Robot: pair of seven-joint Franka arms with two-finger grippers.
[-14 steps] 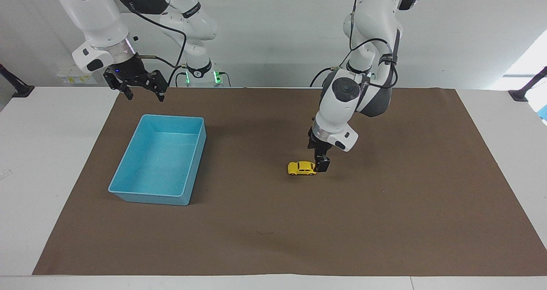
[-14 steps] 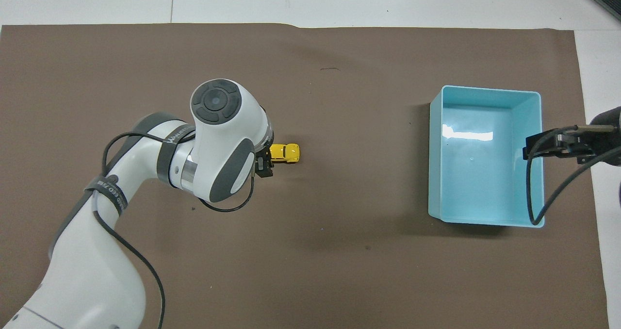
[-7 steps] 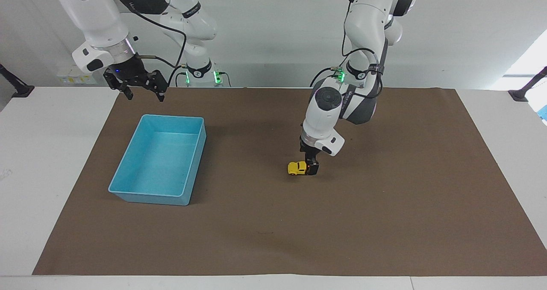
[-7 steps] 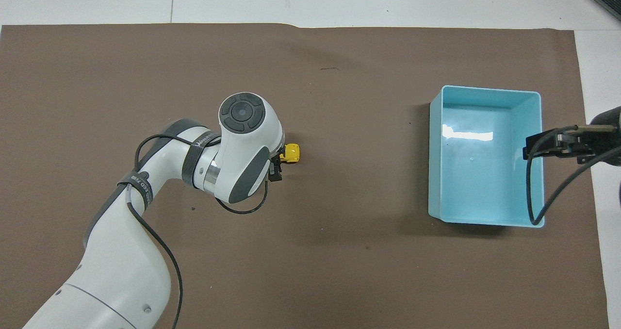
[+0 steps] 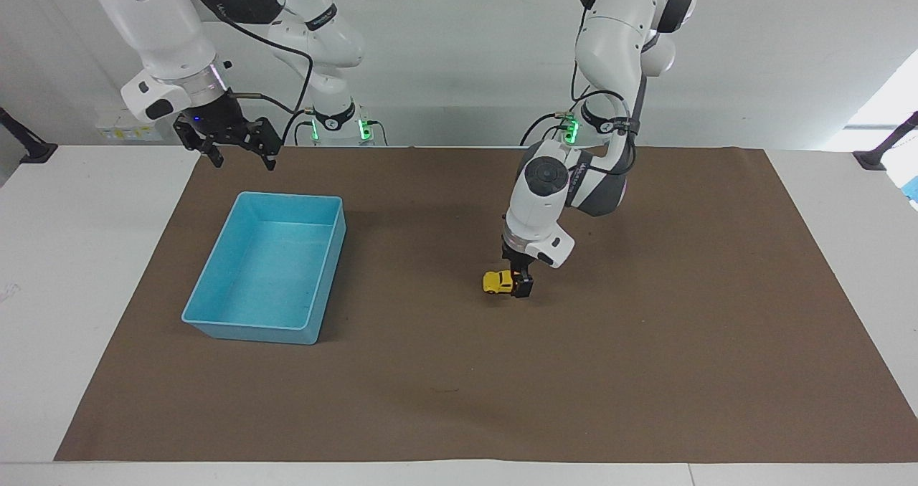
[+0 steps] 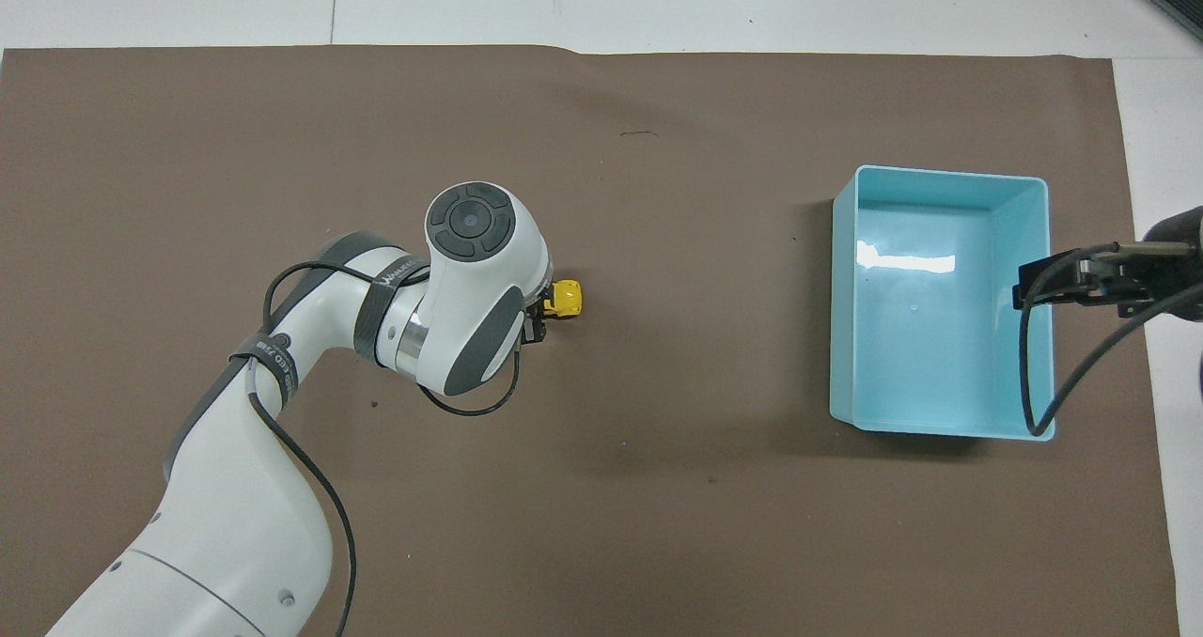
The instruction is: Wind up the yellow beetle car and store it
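Observation:
The yellow beetle car (image 5: 494, 282) (image 6: 567, 297) stands on the brown mat, about midway along the table. My left gripper (image 5: 518, 284) (image 6: 541, 312) has come down on the car's end that faces the left arm's end of the table and is closing on it. That end is covered by the fingers. In the overhead view the wrist hides most of the hand. My right gripper (image 5: 239, 158) (image 6: 1041, 286) waits open in the air over the blue bin (image 5: 252, 331) (image 6: 842, 336), holding nothing.
The blue bin lies open-topped on the mat toward the right arm's end, with nothing seen inside. A brown mat (image 5: 645, 371) covers most of the white table. The right arm's black cable (image 6: 1062, 374) hangs over the bin.
My left gripper slid over the car's end and began closing on it, while the arm's wrist swung more upright. The car kept its place. The right arm has not moved.

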